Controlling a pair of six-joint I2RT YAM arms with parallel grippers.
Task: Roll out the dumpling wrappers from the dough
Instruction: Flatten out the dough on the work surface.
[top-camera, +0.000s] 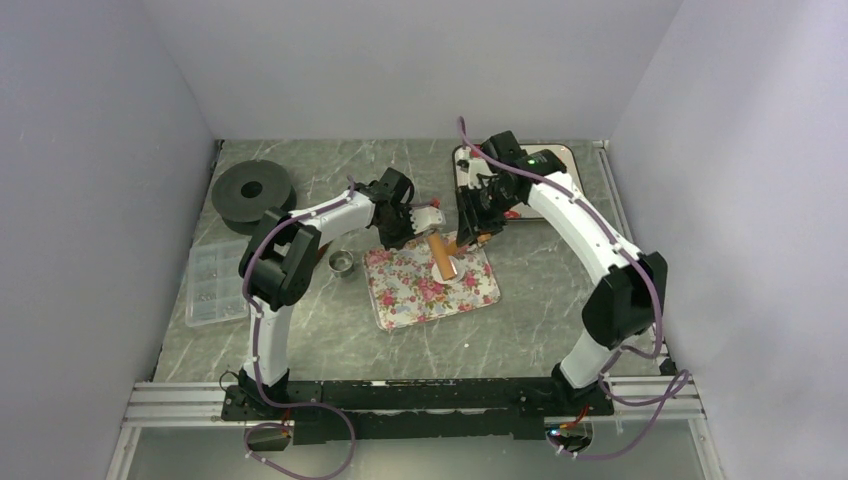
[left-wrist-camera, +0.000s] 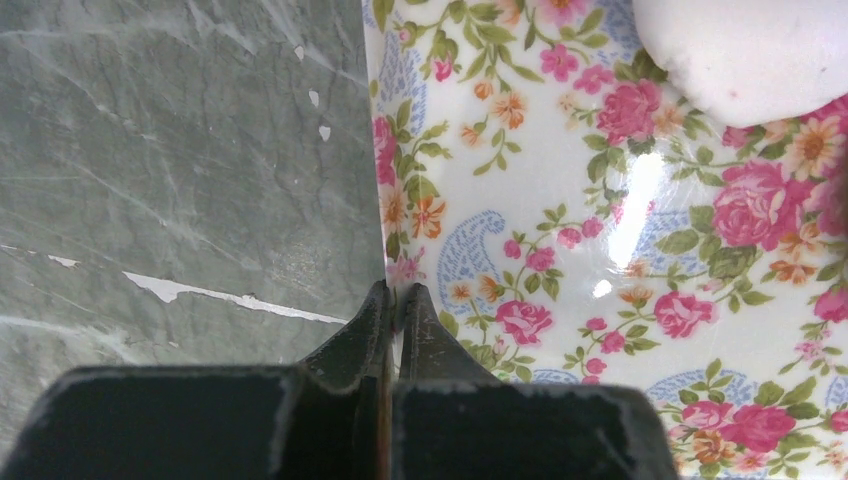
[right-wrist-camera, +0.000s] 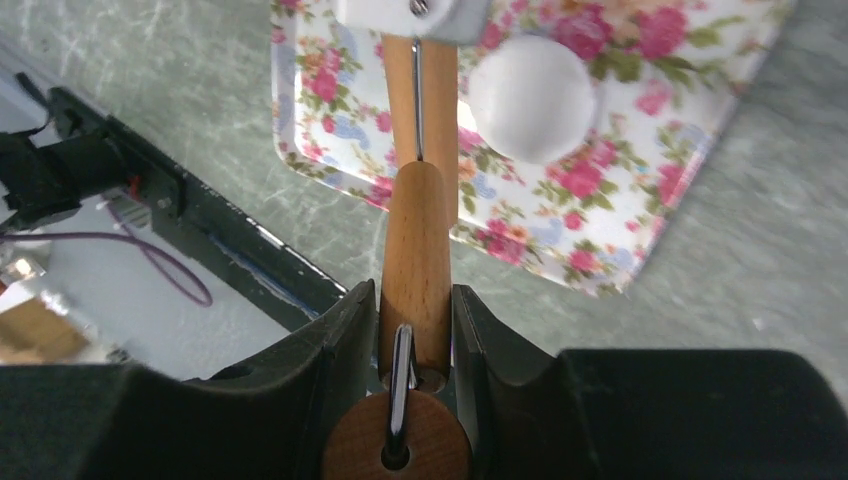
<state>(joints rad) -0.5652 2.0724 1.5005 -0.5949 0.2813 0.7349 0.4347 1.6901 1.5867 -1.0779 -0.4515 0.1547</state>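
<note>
Clamped around the wooden roller handle (right-wrist-camera: 415, 240), fingers part-open to its width, my right hand (right-wrist-camera: 415, 295) holds the white head (right-wrist-camera: 410, 15) over the floral tray (right-wrist-camera: 620, 230), just beside the dough (right-wrist-camera: 528, 98). That is a rounded lump, not yet flattened; no dumpling wrappers show. My left hand (left-wrist-camera: 397, 295), fingers closed, pinches the tray's rim by the worktop (left-wrist-camera: 180, 150), likely to stop it sliding under the rolling.

No writing, label, brand, number or sign can be read in any view.
</note>
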